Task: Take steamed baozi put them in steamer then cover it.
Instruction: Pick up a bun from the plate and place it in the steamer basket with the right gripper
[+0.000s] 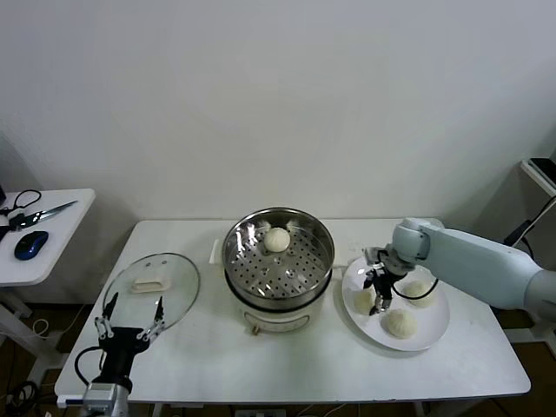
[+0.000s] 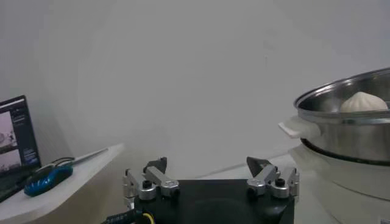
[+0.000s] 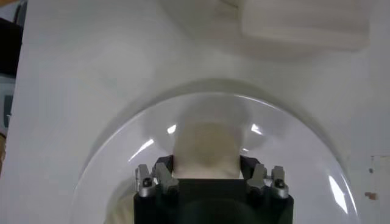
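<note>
At lower left of the head view, the left tool [image 1: 130, 313] hangs with jaws wide, just below the round clear glass lid [image 1: 153, 291] lying on the white desk [image 1: 261, 365]. At centre, the shiny stainless-steel steamer pot [image 1: 278, 256] holds one cream-white baozi bun [image 1: 277, 239]. At right, the right tool [image 1: 376, 295] is clamped on a bun [image 3: 206, 149] on the flat white plate [image 1: 430, 334], beside two more.

The steamer [image 1: 278, 269], a shiny round steel pot with a perforated tray on a cream-white base, stands uncovered at the centre of the frame; one cream-white baozi [image 1: 277, 239] sits on the tray toward its upper edge; three more baozi lie lower right of centre, one [image 1: 364, 301] at the left of the group, one [image 1: 418, 288] upper right, one [image 1: 400, 324] lowest; the cover [image 1: 153, 290], clear glass with a cream handle, lies flat at lower left
</note>
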